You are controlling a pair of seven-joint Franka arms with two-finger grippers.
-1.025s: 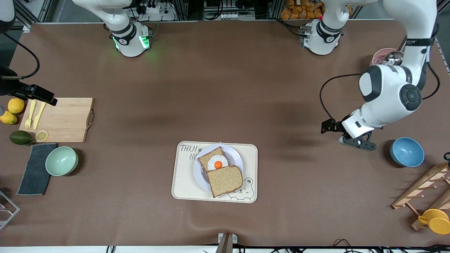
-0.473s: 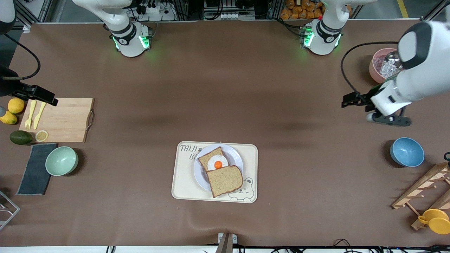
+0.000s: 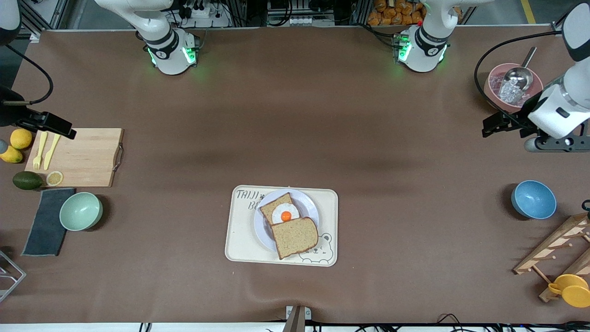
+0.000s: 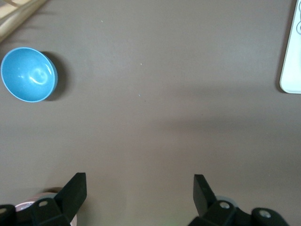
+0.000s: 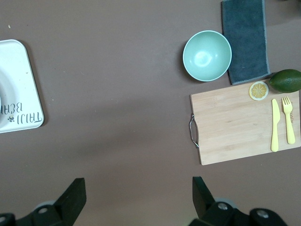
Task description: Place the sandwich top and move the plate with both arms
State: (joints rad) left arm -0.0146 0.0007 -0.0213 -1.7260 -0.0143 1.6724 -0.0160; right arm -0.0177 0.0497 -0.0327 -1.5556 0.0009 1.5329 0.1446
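Note:
The sandwich top (image 3: 295, 236), a plain brown bread slice, lies on the plate (image 3: 310, 206), nearer the front camera than the slice with a fried egg (image 3: 282, 212), whose edge it overlaps. The plate sits on a cream bear-print tray (image 3: 239, 235). My left gripper (image 3: 548, 144) is open and empty (image 4: 140, 183), up in the air by the pink bowl (image 3: 500, 92), well away from the tray. My right gripper (image 5: 136, 186) is open and empty, over the table between the tray (image 5: 19, 94) and the cutting board (image 5: 240, 127).
A blue bowl (image 3: 533, 199) and wooden rack (image 3: 557, 244) stand at the left arm's end. A green bowl (image 3: 81, 210), grey cloth (image 3: 46, 221), cutting board (image 3: 78, 157) with yellow cutlery, lemons and avocado (image 3: 26, 180) lie at the right arm's end.
My left arm has swung away from the tray toward its own end of the table and now hangs by the pink bowl. The right arm, bread and plate have not moved.

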